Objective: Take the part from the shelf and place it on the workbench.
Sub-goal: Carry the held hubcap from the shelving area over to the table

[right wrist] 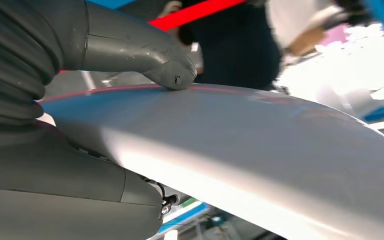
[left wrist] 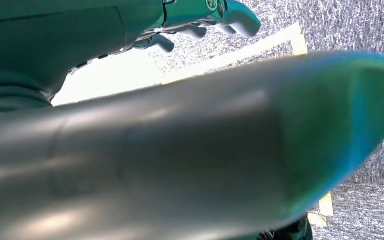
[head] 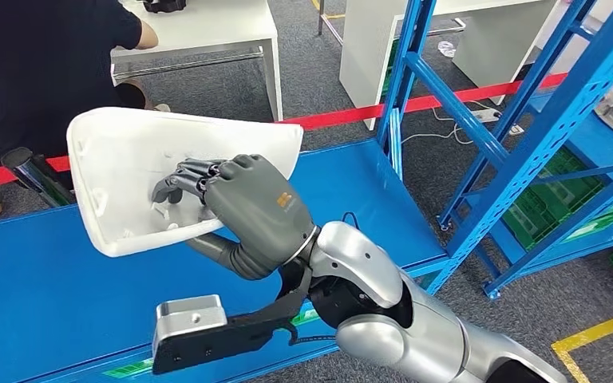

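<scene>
My right robot hand (head: 243,209) has the white moulded part (head: 136,167) gripped: in the head view the dark fingers curl into its hollow inner side, and in the right wrist view the thumb (right wrist: 172,75) presses on the smooth outer face of the shell (right wrist: 260,145), so it is pinched between thumb and fingers. The part is in the air, tilted, above the blue shelf (head: 40,279) and not touching it as far as I can judge. The blue shelf frame (head: 543,136) stands off to my right and the part is still over its shelf, but clear of it, so I take the pick from the shelf as done and the carry to the workbench as the step in hand.

My left robot hand (left wrist: 200,20) appears at the edge of the left wrist view, above grey carpet with a yellow floor line; its fingers look curled in, but a blurred grey shape covers most of that picture and I cannot tell its state for sure.

A person in a dark shirt (head: 40,64) sits just beyond the shelf, behind a red barrier tape (head: 415,104).

Next I would carry the part away from the blue shelf to the workbench, level it so an edge does not strike first, and loosen the fingers only once it rests. The shell is broad and held near one side, so it could swing or slip.
</scene>
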Controlling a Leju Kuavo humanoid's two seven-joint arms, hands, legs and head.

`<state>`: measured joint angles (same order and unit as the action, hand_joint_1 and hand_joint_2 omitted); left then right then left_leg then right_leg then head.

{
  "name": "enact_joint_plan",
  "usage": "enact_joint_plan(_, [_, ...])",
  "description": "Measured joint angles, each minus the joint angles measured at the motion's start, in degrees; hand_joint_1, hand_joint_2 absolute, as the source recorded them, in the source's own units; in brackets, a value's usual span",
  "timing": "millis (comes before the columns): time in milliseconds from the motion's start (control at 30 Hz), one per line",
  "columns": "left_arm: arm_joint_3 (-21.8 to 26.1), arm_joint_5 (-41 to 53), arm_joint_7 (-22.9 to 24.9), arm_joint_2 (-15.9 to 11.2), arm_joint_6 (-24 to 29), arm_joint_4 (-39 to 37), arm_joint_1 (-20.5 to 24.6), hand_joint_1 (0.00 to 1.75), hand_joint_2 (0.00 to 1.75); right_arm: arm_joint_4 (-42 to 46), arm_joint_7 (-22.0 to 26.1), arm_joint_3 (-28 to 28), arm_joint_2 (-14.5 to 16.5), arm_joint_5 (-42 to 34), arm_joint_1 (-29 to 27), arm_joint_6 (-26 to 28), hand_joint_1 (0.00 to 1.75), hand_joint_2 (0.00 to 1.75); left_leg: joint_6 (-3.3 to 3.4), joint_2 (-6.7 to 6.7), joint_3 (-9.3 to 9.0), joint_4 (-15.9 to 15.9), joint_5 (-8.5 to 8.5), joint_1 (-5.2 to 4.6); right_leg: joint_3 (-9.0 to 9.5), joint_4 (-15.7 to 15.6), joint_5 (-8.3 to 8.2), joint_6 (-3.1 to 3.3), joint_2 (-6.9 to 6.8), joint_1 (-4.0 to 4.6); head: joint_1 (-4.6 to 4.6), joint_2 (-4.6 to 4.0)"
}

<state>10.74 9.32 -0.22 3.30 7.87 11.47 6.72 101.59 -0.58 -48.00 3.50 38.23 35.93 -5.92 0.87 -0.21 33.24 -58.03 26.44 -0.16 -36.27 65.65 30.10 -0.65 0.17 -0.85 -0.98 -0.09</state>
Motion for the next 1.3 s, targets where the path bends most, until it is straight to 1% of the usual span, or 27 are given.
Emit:
enact_joint_plan(67, [0.0,0.1,-0.2,0.0,0.0,0.0,-0.1,0.00,0.00,0.6,0.8,0.0,0.0,-0.7,0.2,0.1,1.75,1.75,-0.72,-0.14,0.17,-0.4,0.19,-0.01,2.51,-5.0,-1.97,0.52,0.10,0.16,-0.01,0.00])
enact_joint_plan(200, [0.1,0.2,-0.5,-0.1,0.0,-0.1,-0.4,0.00,0.00,0.8,1.8,-0.1,0.1,-1.4,0.4,0.5,1.75,1.75,-2.39,-0.18,0.66,-0.9,0.43,0.08,2.39,-6.2,-2.55,2.27,0.16,0.30,-0.05,0.00])
enact_joint_plan(267, [0.1,0.3,-0.6,-0.1,0.0,-0.1,-0.7,0.00,0.00,0.8,2.4,-0.2,0.3,-1.4,0.5,1.3,1.75,1.75,-3.15,-0.13,1.94,-4.2,3.45,0.31,2.06,-6.6,-3.19,3.08,-0.05,0.10,-0.14,0.00])
enact_joint_plan(333, [0.1,0.3,-0.8,-0.1,0.0,-0.2,-0.9,0.00,0.00,0.7,2.6,-0.3,0.5,-1.4,0.6,1.9,1.75,1.75,-3.76,-0.10,4.35,-11.1,8.01,0.55,1.29,-6.6,-3.79,3.39,-0.19,0.11,-0.21,0.00])
enact_joint_plan(367, [0.1,0.3,-0.9,-0.1,0.0,-0.2,-1.0,0.00,0.00,0.7,2.6,-0.4,0.5,-1.4,0.5,1.9,1.75,1.75,-3.99,-0.09,5.21,-14.1,9.44,0.65,0.78,-6.6,-4.14,3.38,-0.22,0.12,-0.20,0.00])
enact_joint_plan(400, [0.1,0.3,-1.0,-0.1,0.0,-0.2,-1.2,0.00,0.00,0.7,2.6,-0.4,0.5,-1.4,0.5,2.0,1.75,1.75,-4.15,-0.08,5.27,-15.5,9.83,0.73,0.23,-6.5,-4.53,3.32,-0.24,0.12,-0.20,0.00])
enact_joint_plan(433, [0.1,0.3,-1.1,-0.1,0.0,-0.2,-1.3,0.00,0.00,0.7,2.6,-0.5,0.5,-1.4,0.5,2.0,1.75,1.75,-4.23,-0.08,4.23,-14.8,9.11,0.81,-0.32,-6.5,-4.94,3.21,-0.25,0.11,-0.21,0.00])
enact_joint_plan(467, [0.1,0.3,-1.2,-0.2,0.0,-0.2,-1.5,0.00,0.00,0.7,2.6,-0.5,0.6,-1.4,0.5,2.0,1.75,1.75,-4.25,-0.07,2.11,-12.0,7.66,0.89,-0.84,-6.4,-5.37,3.03,-0.24,0.07,-0.21,0.00])
enact_joint_plan(533, [0.2,0.3,-1.4,-0.3,0.0,-0.2,-1.5,0.00,0.00,0.7,2.6,-0.5,0.6,-1.4,0.4,2.0,1.75,1.75,-4.04,-0.12,-3.28,-4.0,5.37,0.93,-1.58,-6.3,-6.14,2.47,-0.23,0.08,-0.20,0.00])
enact_joint_plan(567, [0.2,0.3,-1.5,-0.3,0.0,-0.2,-1.5,0.00,0.00,0.7,2.6,-0.5,0.7,-1.4,0.4,2.0,1.75,1.75,-3.75,-0.25,-4.89,-1.3,4.82,0.84,-1.75,-6.3,-6.52,2.11,-0.24,0.13,-0.18,0.00])
enact_joint_plan(600, [0.3,0.3,-1.6,-0.3,0.0,-0.2,-1.5,0.00,0.00,0.7,2.6,-0.6,0.8,-1.4,0.4,2.1,1.75,1.75,-3.37,-0.38,-5.57,0.0,4.74,0.71,-1.84,-6.3,-6.90,1.74,-0.25,0.17,-0.17,0.00])
enact_joint_plan(667, [0.5,0.2,-1.7,-0.3,0.0,-0.2,-1.6,0.00,0.00,0.7,2.5,-0.8,1.0,-1.4,0.4,2.1,1.75,1.75,-2.37,-0.50,-4.89,0.2,4.22,0.53,-1.97,-6.6,-7.69,0.96,-0.23,0.20,-0.15,0.01])
enact_joint_plan(700, [0.6,0.2,-1.7,-0.2,0.0,-0.2,-1.7,0.00,0.00,0.7,2.4,-0.9,1.0,-1.3,0.4,2.2,1.75,1.75,-1.83,-0.36,-4.52,0.3,3.86,0.58,-2.25,-6.4,-7.46,0.61,-0.19,0.13,-0.15,0.01])
enact_joint_plan(733, [0.7,0.2,-1.7,-0.2,0.0,-0.2,-1.7,0.00,0.00,0.7,2.4,-1.1,1.0,-1.3,0.4,2.2,1.75,1.75,-1.28,-0.20,-4.11,0.4,3.33,0.64,-2.75,-5.6,-6.29,0.29,-0.16,0.08,-0.13,0.01])
enact_joint_plan(767, [0.7,0.2,-1.8,-0.3,0.0,-0.2,-1.7,0.00,0.00,0.7,2.4,-1.2,1.0,-1.2,0.3,2.2,1.75,1.75,-0.82,-0.03,-3.55,0.4,2.72,0.71,-3.57,-3.6,-4.05,0.05,-0.14,0.02,-0.13,0.01])
enact_joint_plan(833, [0.9,0.2,-2.3,-0.4,0.0,-0.2,-1.8,0.00,0.00,0.7,2.3,-1.4,0.9,-0.9,0.2,2.2,1.75,1.75,-0.34,0.10,-2.10,0.3,1.49,0.62,-5.68,3.3,1.71,-0.23,-0.14,0.01,-0.11,0.00])
enact_joint_plan(867, [1.0,0.2,-2.6,-0.4,0.0,-0.2,-1.8,0.00,0.00,0.7,2.2,-1.5,0.9,-0.6,0.1,2.2,1.75,1.75,-0.27,0.12,-1.22,0.2,0.86,0.52,-6.42,6.9,3.61,-0.28,-0.14,0.06,-0.12,0.00])
enact_joint_plan(900, [1.0,0.3,-2.8,-0.4,0.0,-0.3,-1.9,0.00,0.00,0.6,2.1,-1.6,0.9,-0.4,0.0,2.2,1.75,1.75,-0.23,0.14,-0.36,0.1,0.26,0.40,-6.48,9.2,4.21,-0.23,-0.14,0.12,-0.13,0.00])
enact_joint_plan(933, [1.0,0.3,-3.0,-0.4,0.0,-0.3,-2.0,0.00,0.00,0.6,2.0,-1.7,0.9,-0.2,-0.1,2.2,1.75,1.75,-0.23,0.16,0.47,0.0,-0.28,0.29,-5.63,9.8,3.66,-0.06,-0.14,0.23,-0.13,0.00])
enact_joint_plan(967, [1.0,0.4,-3.1,-0.4,0.0,-0.3,-2.0,0.00,0.00,0.6,1.9,-1.8,0.9,-0.1,-0.1,2.2,1.75,1.75,-0.27,0.17,1.19,-0.1,-0.75,0.19,-3.68,8.1,2.33,0.23,-0.14,0.39,-0.13,0.00])
enact_joint_plan(1033, [1.0,0.5,-3.3,-0.4,0.0,-0.3,-2.0,0.00,0.00,0.6,1.8,-1.9,1.0,0.1,-0.1,2.2,1.75,1.75,-0.46,0.15,2.31,-0.5,-1.53,-0.02,2.33,0.5,0.50,1.17,-0.13,0.90,-0.13,0.00])
enact_joint_plan(1067, [1.1,0.5,-3.3,-0.4,0.0,-0.2,-2.0,0.00,0.00,0.6,1.7,-2.0,1.0,0.2,0.0,2.2,1.75,1.75,-0.68,0.13,2.65,-0.6,-1.91,-0.12,4.90,-3.2,0.41,1.57,-0.13,1.12,-0.16,0.00])
enact_joint_plan(1100, [1.1,0.5,-3.4,-0.4,0.0,-0.2,-2.0,0.00,0.00,0.6,1.7,-2.0,1.0,0.3,0.0,2.2,1.75,1.75,-0.96,0.12,2.85,-0.6,-2.30,-0.15,6.49,-5.8,0.65,1.90,-0.12,1.34,-0.10,0.00])
enact_joint_plan(1133, [1.1,0.5,-3.4,-0.4,0.0,-0.2,-2.0,0.00,0.00,0.6,1.7,-2.0,1.1,0.4,0.0,2.2,1.75,1.75,-1.31,0.13,2.99,-0.6,-2.73,-0.15,7.07,-7.1,0.89,2.15,-0.11,1.48,-0.03,0.00])
enact_joint_plan(1200, [1.1,0.5,-3.4,-0.5,0.0,-0.2,-1.9,0.00,0.00,0.5,1.7,-1.9,1.0,0.5,0.0,2.2,1.75,1.75,-1.98,0.08,3.14,-0.4,-3.43,-0.04,6.60,-7.6,0.00,2.61,-0.16,1.40,0.17,0.00])
enact_joint_plan(1233, [1.1,0.5,-3.4,-0.5,0.0,-0.2,-1.9,0.00,0.00,0.4,1.7,-1.9,1.1,0.6,0.0,2.2,1.75,1.75,-2.32,0.00,3.52,-0.9,-2.80,-0.04,6.23,-7.8,-0.62,2.92,-0.25,1.23,0.14,0.00])
enact_joint_plan(1300, [1.1,0.5,-3.4,-0.6,0.0,-0.2,-1.9,0.00,0.00,0.2,1.8,-1.9,1.1,0.8,0.0,2.1,1.75,1.75,-2.97,-0.13,5.03,-4.9,1.46,0.08,5.07,-8.3,-2.04,3.39,-0.44,0.88,0.03,0.00])
